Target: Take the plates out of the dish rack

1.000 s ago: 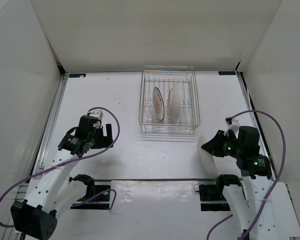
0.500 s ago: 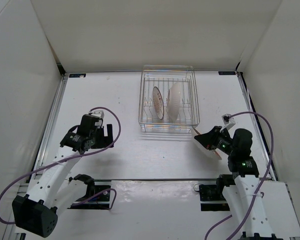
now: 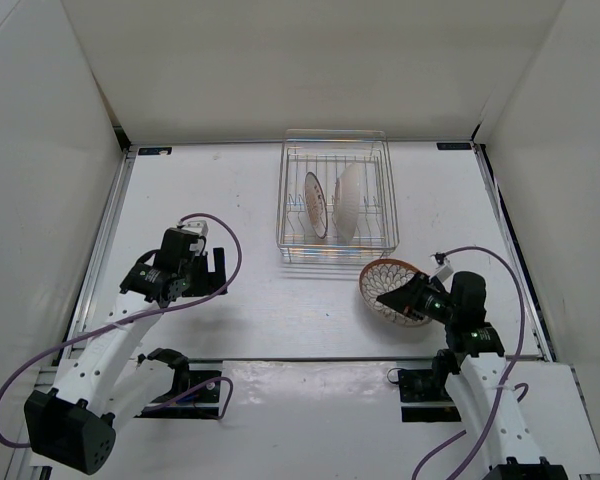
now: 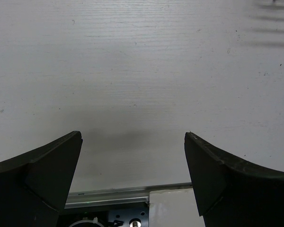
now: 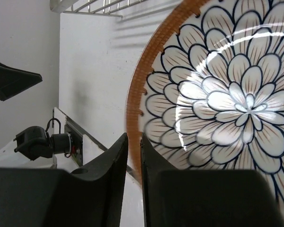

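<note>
R gripper [image 5: 134, 142] clamped on glossy petal plate [image 3: 395, 288], brown rim, tilted, near wire dish rack [image 3: 375, 215]. Rack: white-backed plate [image 3: 348, 205], smaller plate [image 3: 316, 206], upright. L gripper [image 4: 132, 137] fingers apart over table [image 4: 142, 71].

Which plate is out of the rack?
The petal plate, its rim pinched in the right gripper. The other two plates stand upright inside the rack.

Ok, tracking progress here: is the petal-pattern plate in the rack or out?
Out. The petal-pattern plate is pattern-up in front of the dish rack, its rim pinched by the right claw.
</note>
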`<state>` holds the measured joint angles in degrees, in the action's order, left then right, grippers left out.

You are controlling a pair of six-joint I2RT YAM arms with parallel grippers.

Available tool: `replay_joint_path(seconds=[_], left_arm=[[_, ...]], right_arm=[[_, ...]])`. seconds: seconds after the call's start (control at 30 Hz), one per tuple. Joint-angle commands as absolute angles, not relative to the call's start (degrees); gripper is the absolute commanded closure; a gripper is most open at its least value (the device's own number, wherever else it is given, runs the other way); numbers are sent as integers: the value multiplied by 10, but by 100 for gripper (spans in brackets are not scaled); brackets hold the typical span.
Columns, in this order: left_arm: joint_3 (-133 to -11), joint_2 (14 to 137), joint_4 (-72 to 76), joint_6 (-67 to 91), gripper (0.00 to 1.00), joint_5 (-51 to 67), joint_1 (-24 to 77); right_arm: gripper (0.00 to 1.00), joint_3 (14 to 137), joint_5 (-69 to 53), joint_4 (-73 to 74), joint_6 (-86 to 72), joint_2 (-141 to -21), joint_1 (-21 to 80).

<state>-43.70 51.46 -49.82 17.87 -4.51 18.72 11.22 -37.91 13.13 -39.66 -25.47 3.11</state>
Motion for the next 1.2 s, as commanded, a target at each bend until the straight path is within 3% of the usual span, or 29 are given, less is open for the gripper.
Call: replay_joint_path(seconds=[0.0,0.4,0.47,0.53,0.63,1.17], left_arm=[[-460,513,-504,177,0,-51,188],[-459,509,-505,177,0,-54,188],[-460,509,-504,178,0,-54,189],[-459,507,-505,177,0,-54,189],[-459,505,-506,177,0,-54,189],[-460,504,-505,178,0,-51,190]], right_arm=[[79,127,-388,139,-409,-252,33],[72,196,-330,228,-352,-305,33],[78,199,-271,275,-344,-318,33],[90,179,-237,302,-339,-342,33],[95,151,-200,308,-339,-350,33],[100,94,-167,231,-375,-482,33]])
